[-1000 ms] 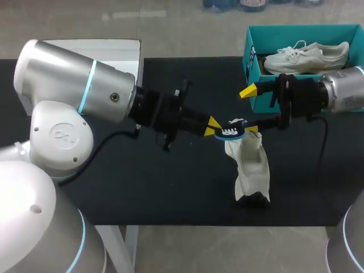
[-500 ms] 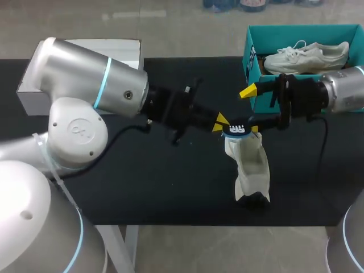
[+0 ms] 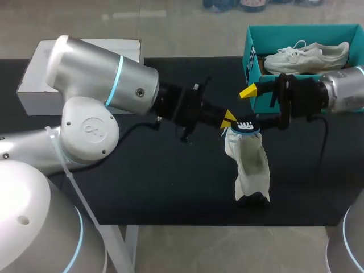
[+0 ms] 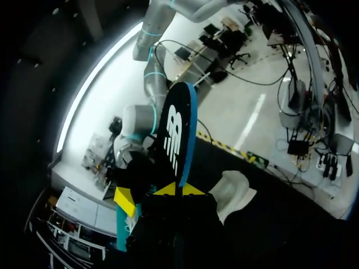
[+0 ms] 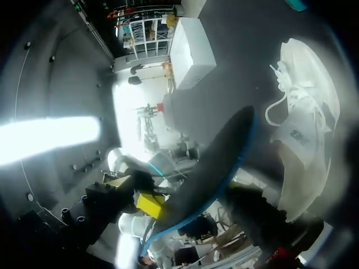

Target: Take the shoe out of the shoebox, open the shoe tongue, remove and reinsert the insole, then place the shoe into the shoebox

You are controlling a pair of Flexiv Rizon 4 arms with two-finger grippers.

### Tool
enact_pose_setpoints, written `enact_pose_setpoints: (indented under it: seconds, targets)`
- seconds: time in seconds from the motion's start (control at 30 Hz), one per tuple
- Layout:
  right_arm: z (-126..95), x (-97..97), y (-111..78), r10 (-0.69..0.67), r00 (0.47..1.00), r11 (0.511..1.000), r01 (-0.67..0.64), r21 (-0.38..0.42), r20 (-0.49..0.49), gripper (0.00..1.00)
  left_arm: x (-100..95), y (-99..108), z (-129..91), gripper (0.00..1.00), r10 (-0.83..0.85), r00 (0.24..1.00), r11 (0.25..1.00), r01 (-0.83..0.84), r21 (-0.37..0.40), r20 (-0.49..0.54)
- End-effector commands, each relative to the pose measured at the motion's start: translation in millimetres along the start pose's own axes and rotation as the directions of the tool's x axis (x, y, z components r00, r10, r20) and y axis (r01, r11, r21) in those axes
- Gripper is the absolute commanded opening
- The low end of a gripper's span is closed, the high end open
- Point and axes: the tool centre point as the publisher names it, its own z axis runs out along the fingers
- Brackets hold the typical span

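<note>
Left gripper point(image 3: 228, 120), reaching in over the middle of the table point(image 3: 170, 187), has its yellow-tipped fingers closed on the black, blue-edged insole point(image 3: 245, 125); the left wrist view shows the insole's logo face rising from between both tips. The insole is held in the air well above the white shoe point(image 3: 249, 168), which lies on the table. Right gripper point(image 3: 251, 109) has its fingers spread wide: upper tip free in the air, lower finger in the air beside the insole, well above the shoe. Teal shoebox point(image 3: 250, 57) at the far right holds a second white shoe point(image 3: 307, 57). White box point(image 3: 34, 85) at far left
</note>
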Motion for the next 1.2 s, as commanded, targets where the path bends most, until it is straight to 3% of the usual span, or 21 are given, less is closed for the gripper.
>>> enact_pose_setpoints:
  seconds: [0.03, 0.9, 0.93, 1.0, 1.03, 1.2]
  targets:
    - [1.5, -0.3, -0.3, 0.0, 1.0, 1.0, 0.0, -0.003, 0.0, 0.0, 0.8, 0.4, 2.0, 0.0, -0.001, 1.0, 1.0, 0.001, -0.007, 0.009]
    - [1.5, -0.3, -0.3, 0.0, 1.0, 1.0, 0.0, -0.003, 0.0, 0.0, 5.7, 5.4, 2.0, 0.0, -0.023, 1.0, 1.0, 0.023, -0.017, 0.013]
    - [1.5, -0.3, -0.3, 0.0, 1.0, 1.0, 0.0, -0.003, 0.0, 0.0, 6.5, 5.5, 2.0, 0.06, -0.026, 1.0, 1.0, 0.026, -0.018, 0.006]
    - [1.5, -0.3, -0.3, 0.0, 1.0, 1.0, 0.0, -0.003, 0.0, 0.0, 8.3, 6.0, 1.5, 0.74, -0.034, 0.999, 0.999, 0.034, -0.015, -0.015]
    - [1.5, -0.3, -0.3, 0.0, 1.0, 1.0, 0.0, -0.003, 0.0, 0.0, 10.0, 6.2, 0.6, 1.0, -0.041, 0.999, 0.999, 0.041, -0.017, -0.014]
    - [1.5, -0.3, -0.3, 0.0, 1.0, 1.0, 0.0, -0.003, 0.0, 0.0, 16.5, 10.8, -5.3, 1.0, -0.095, 0.993, 0.995, 0.095, 0.001, -0.067]
